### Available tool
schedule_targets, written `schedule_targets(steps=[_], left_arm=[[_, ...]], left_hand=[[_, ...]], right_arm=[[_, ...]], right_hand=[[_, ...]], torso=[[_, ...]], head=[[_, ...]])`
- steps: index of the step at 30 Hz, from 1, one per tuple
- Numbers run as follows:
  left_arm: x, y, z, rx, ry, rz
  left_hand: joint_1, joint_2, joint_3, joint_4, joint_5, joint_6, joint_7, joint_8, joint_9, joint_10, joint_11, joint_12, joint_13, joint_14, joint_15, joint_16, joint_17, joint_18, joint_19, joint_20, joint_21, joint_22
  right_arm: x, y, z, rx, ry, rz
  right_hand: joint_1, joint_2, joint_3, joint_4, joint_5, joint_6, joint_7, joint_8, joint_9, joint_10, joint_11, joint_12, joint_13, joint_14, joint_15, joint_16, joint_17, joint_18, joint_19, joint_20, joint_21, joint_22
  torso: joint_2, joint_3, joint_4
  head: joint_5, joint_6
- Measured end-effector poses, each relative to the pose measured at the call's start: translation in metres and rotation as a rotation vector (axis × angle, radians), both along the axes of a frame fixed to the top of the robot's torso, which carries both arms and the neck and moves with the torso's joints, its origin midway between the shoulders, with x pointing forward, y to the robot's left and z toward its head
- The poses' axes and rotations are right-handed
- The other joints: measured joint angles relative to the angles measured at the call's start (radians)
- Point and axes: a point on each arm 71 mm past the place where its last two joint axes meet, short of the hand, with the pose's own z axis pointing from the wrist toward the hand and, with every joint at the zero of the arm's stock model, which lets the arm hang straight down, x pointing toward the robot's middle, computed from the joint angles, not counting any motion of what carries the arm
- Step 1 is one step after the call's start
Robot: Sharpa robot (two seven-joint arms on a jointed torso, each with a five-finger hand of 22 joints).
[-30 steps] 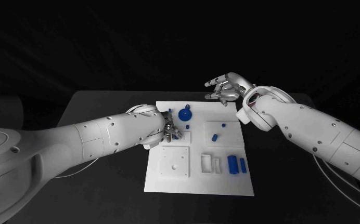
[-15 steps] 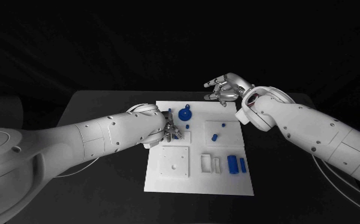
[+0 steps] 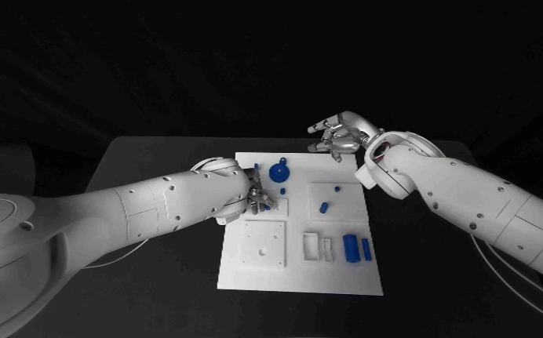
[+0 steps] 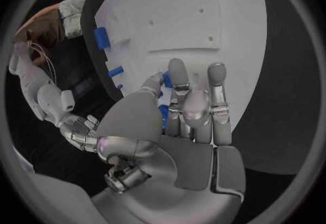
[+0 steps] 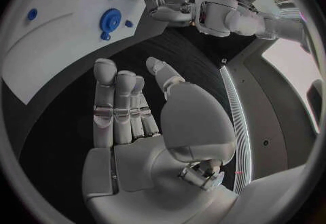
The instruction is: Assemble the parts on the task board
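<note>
No movement; right hand [image 3: 337, 136] raised, empty.

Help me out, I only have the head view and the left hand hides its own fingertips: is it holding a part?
Observer: The left wrist view shows a small blue part between the left hand's thumb and fingers. I cannot confirm a firm grip.
Operator: And the right hand's palm? I see it from behind.
Observer: In the right wrist view the right hand holds nothing. Its palm is bare and its fingers are extended.
</note>
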Motion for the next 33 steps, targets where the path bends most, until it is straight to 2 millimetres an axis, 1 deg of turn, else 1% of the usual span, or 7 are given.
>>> schedule_targets(steps=[7, 11, 16, 22, 25, 30, 33], left_arm=[[0.0, 0.0, 0.0, 0.001, -0.004, 0.0], [0.001, 0.001, 0.0, 0.002, -0.005, 0.001], [0.001, 0.005, -0.001, 0.004, -0.006, 0.006], [0.001, 0.009, -0.001, 0.005, -0.005, 0.011], [0.001, 0.012, -0.002, 0.006, -0.006, 0.013], [0.002, 0.012, 0.002, -0.01, -0.011, 0.019], [0.003, 0.01, 0.008, -0.029, -0.018, 0.022]], left_hand=[[0.006, -0.007, -0.009, 0.014, -0.01, 0.004, -0.015, 0.003, 0.002, -0.011, -0.011, 0.0, 0.0, 0.002, -0.002, 0.0, 0.0, 0.0, 0.0, 0.0, 0.0, 0.0], [0.003, -0.01, -0.022, 0.027, -0.054, 0.005, -0.017, 0.003, 0.005, -0.013, -0.013, 0.0, 0.0, 0.0, -0.004, 0.0, 0.0, 0.0, 0.0, 0.0, 0.0, 0.001], [-0.007, -0.026, -0.054, 0.06, -0.151, 0.015, -0.025, 0.003, 0.01, -0.013, -0.013, 0.0, 0.0, 0.0, -0.004, 0.0, 0.0, 0.0, 0.0, 0.0, 0.0, 0.001], [-0.022, -0.046, -0.066, 0.1, -0.189, 0.016, -0.024, 0.003, 0.013, -0.013, -0.013, 0.0, 0.0, 0.0, -0.004, 0.0, 0.0, 0.0, 0.0, 0.0, -0.004, 0.001], [-0.037, -0.095, -0.036, 0.143, -0.233, 0.02, -0.02, 0.003, 0.015, -0.013, -0.013, 0.0, 0.001, 0.0, -0.004, 0.0, 0.0, 0.0, 0.0, 0.0, -0.004, 0.001], [-0.052, -0.185, 0.016, 0.27, -0.358, 0.028, -0.019, 0.003, 0.015, -0.013, -0.013, 0.0, 0.001, 0.0, -0.003, 0.0, -0.001, 0.0, 0.0, 0.0, -0.004, 0.001], [-0.071, -0.216, 0.005, 0.293, -0.385, 0.031, -0.016, 0.003, 0.013, -0.013, -0.013, 0.0, 0.001, 0.0, -0.003, 0.0, -0.001, 0.0, 0.0, 0.0, -0.004, 0.001]], right_arm=[[0.0, 0.0, -0.001, 0.0, 0.003, 0.0], [-0.001, 0.0, -0.002, -0.001, 0.005, 0.0], [-0.001, -0.001, -0.003, -0.002, 0.007, -0.001], [-0.001, -0.002, -0.004, -0.002, 0.009, -0.002], [-0.001, -0.002, -0.005, -0.003, 0.009, -0.002], [-0.001, -0.003, -0.006, -0.004, 0.011, -0.005], [-0.001, -0.004, -0.007, -0.005, 0.013, -0.008]], right_hand=[[0.0, 0.0, 0.0, 0.0, 0.0, 0.0, 0.0, 0.0, 0.0, 0.0, 0.0, 0.0, 0.0, 0.0, 0.0, 0.0, -0.001, 0.0, 0.0, 0.0, -0.009, 0.0], [0.0, 0.0, 0.0, 0.0, 0.0, 0.0, 0.0, 0.0, 0.0, 0.0, 0.0, 0.0, 0.0, 0.0, 0.0, 0.0, -0.001, 0.0, 0.0, 0.0, -0.009, 0.0], [0.0, 0.0, 0.0, 0.0, 0.0, 0.0, 0.0, 0.0, 0.0, 0.0, 0.0, 0.0, -0.001, 0.0, 0.0, 0.0, -0.001, 0.0, 0.0, 0.0, -0.009, 0.0], [0.0, 0.0, 0.0, 0.0, 0.0, 0.0, 0.0, 0.0, 0.0, 0.0, 0.0, 0.0, -0.001, 0.0, 0.0, 0.0, -0.001, 0.0, 0.0, 0.0, -0.009, 0.0], [0.0, 0.0, 0.0, 0.0, 0.0, 0.0, 0.0, 0.0, 0.0, 0.0, 0.0, 0.0, -0.001, 0.0, 0.0, -0.004, -0.003, 0.0, 0.0, 0.0, -0.014, 0.0], [0.0, 0.0, 0.0, 0.0, 0.0, 0.0, 0.0, 0.0, 0.0, 0.0, 0.0, 0.0, -0.001, 0.0, 0.0, -0.004, -0.003, -0.001, 0.0, 0.0, -0.014, 0.0], [0.0, 0.0, 0.0, 0.0, 0.0, 0.0, 0.0, 0.0, 0.0, 0.0, 0.0, 0.0, -0.001, 0.0, 0.0, -0.004, -0.003, -0.001, 0.0, 0.0, -0.014, 0.0]], torso=[[0.0, 0.0, 0.0], [0.0, 0.0, -0.0004], [0.0, 0.0001, -0.0005], [0.0, 0.0001, -0.0005], [0.0, 0.0, -0.0005], [0.0, -0.0007, -0.0005], [0.0, -0.0008, -0.0005]], head=[[0.001, -0.001], [0.001, -0.002], [0.001, -0.003], [0.0, -0.004], [-0.001, -0.003], [-0.001, -0.003], [-0.002, -0.006]])
